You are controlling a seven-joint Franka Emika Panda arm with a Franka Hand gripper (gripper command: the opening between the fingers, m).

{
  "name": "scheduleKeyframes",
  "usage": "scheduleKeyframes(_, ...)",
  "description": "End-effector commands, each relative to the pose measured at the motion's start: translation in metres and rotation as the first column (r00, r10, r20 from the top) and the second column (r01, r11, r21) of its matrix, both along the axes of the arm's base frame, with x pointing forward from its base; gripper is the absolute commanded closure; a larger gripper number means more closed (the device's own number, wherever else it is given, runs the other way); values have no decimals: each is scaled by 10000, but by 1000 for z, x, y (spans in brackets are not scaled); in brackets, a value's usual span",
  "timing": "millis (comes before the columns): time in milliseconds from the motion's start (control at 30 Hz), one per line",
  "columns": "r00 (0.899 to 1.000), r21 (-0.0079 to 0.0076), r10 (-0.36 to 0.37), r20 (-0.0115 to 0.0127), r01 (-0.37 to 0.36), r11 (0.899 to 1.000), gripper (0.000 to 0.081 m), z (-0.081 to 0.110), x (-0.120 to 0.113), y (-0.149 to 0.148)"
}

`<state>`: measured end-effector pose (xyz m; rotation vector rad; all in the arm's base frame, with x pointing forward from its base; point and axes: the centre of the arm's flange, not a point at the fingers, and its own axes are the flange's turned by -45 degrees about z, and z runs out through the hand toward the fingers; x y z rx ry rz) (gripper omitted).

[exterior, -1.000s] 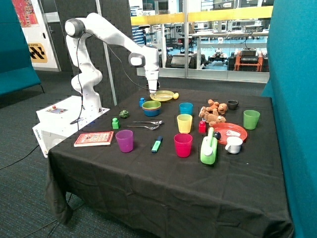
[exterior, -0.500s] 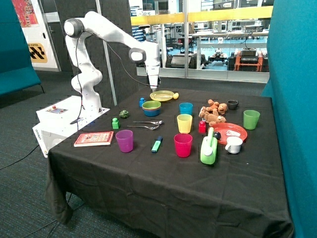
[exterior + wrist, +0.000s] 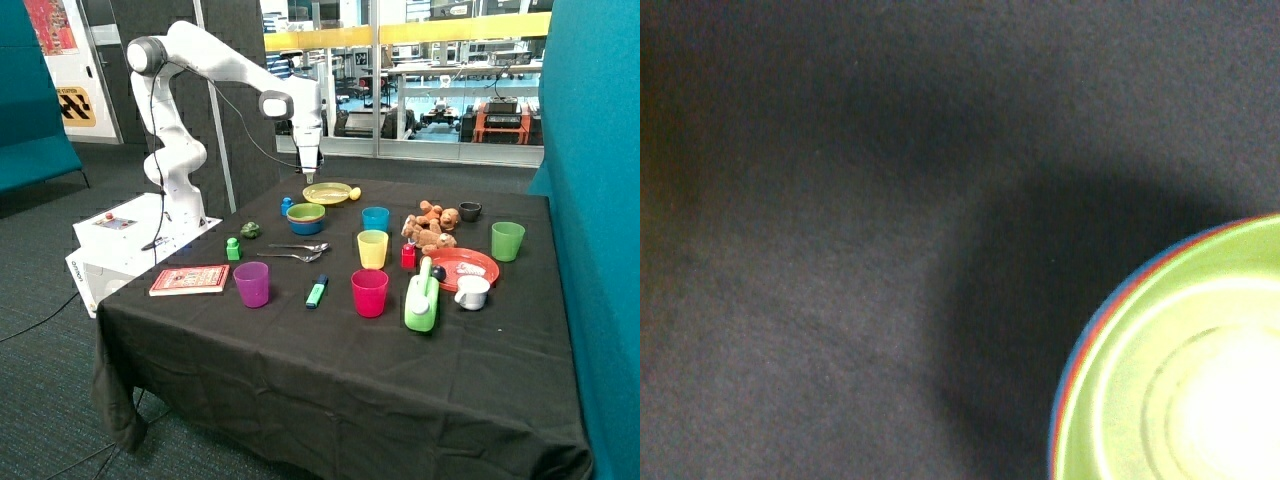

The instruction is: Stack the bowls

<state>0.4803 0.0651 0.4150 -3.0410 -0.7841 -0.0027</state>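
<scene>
Not much legible tbh. White base box (image 3: pixel 118 250) under the arm has some dark lettering on its side edge, too small to make out. Red booklet (image 3: pixel 190 279) on the black tablecloth (image 3: pixel 330 360) has a printed cover, can't read it. Yellow/black sign (image 3: pixel 76 105) on the back wall is just a symbol w/ stripes, no words I can get. Wrist view: no text at all.
</scene>
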Motion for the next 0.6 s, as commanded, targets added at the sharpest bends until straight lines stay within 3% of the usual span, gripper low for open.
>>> scheduleKeyframes(0, 9999, -15, -145, -14, 145, 9999, 240, 2, 3, -7)
scheduleKeyframes(100, 9998, -15, -198, -14, 198, 9998, 275, 0, 5, -9)
scheduleKeyframes(567, 10000, -15, -16, -14, 16, 10000, 279, -3, 21, -10)
